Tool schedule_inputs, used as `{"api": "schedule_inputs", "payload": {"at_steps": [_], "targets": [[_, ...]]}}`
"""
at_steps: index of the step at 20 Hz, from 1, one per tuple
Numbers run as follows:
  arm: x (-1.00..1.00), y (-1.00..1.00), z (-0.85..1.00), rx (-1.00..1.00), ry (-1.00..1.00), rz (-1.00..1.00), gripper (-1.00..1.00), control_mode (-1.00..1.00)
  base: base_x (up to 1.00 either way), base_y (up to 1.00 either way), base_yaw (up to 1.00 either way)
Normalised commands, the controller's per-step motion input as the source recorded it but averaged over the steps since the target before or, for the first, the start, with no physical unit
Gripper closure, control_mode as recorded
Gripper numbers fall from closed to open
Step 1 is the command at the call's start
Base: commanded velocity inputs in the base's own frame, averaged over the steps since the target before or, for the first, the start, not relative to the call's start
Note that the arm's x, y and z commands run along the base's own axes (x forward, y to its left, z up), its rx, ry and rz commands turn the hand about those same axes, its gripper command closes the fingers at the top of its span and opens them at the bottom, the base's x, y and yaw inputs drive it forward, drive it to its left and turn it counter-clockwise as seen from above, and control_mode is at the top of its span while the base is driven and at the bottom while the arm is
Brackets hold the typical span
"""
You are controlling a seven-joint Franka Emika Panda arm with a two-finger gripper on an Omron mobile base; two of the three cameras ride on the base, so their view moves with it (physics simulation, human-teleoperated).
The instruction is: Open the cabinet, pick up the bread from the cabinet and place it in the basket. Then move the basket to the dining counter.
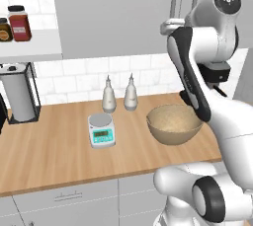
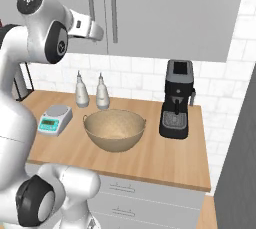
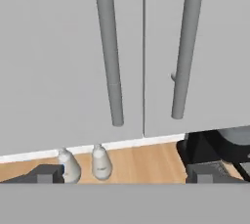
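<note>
While the cabinet (image 2: 165, 13) is kept shut, the gripper (image 3: 122, 176) is held spread wide before its twin bar handles (image 3: 111, 52); the empty basket (image 2: 114, 129) is seen mid-worktop (image 2: 165, 160), beside the coffee machine (image 2: 176, 100).

cabinet (image 2: 165, 13): matt grey, smooth | handles (image 3: 110, 47): brushed metal | basket (image 2: 114, 129): speckled woven | worktop (image 1: 49, 146): wood
</note>
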Motion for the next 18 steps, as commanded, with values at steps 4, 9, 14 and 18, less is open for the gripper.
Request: {"api": "schedule_inputs", "payload": {"at_steps": [4, 9, 14, 18], "targets": [[0.16, 0.0, 0.76, 0.04, -0.04, -0.05, -1.0, -1.0, 0.0, 0.0, 0.0], [0.24, 0.0, 0.42, 0.07, 0.06, -0.05, -1.0, -1.0, 0.0, 0.0, 0.0], [0.2, 0.0, 0.0, 0.14, -0.01, 0.02, -1.0, -1.0, 0.0, 0.0, 0.0], [0.34, 0.0, 0.0, 0.18, 0.0, 0.04, -1.0, -1.0, 0.0, 0.0, 0.0]]}}
